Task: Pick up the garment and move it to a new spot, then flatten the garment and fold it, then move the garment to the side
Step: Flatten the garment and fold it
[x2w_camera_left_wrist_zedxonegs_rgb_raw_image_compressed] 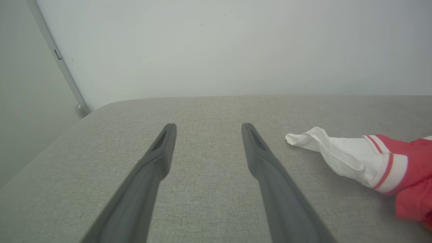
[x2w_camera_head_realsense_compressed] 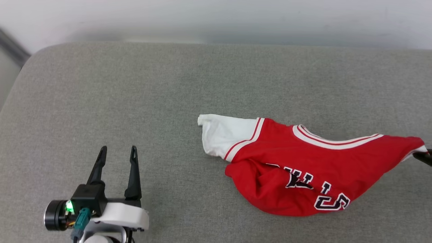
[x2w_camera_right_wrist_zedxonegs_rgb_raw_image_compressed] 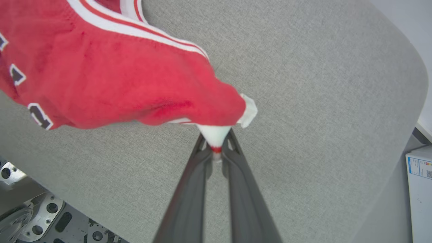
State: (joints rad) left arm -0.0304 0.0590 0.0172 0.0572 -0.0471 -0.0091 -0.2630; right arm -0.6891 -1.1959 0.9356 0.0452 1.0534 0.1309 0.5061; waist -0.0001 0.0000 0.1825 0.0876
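Pick-up: right gripper [x2w_camera_right_wrist_zedxonegs_rgb_raw_image_compressed: 216,143] pinched shut on the white sleeve hem of the red jersey [x2w_camera_head_realsense_compressed: 303,158], which lies bunched right of centre on the grey cushion [x2w_camera_head_realsense_compressed: 135,84]. The left gripper [x2w_camera_head_realsense_compressed: 117,152] is spread wide, empty, well apart. Best to raise slowly and high so all the cloth clears before carrying, since the thin pinch may slip.

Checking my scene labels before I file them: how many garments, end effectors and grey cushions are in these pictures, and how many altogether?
garment: 1
end effectors: 2 (left end effector, open; right end effector, shut on the garment's sleeve)
grey cushion: 1
Total: 4
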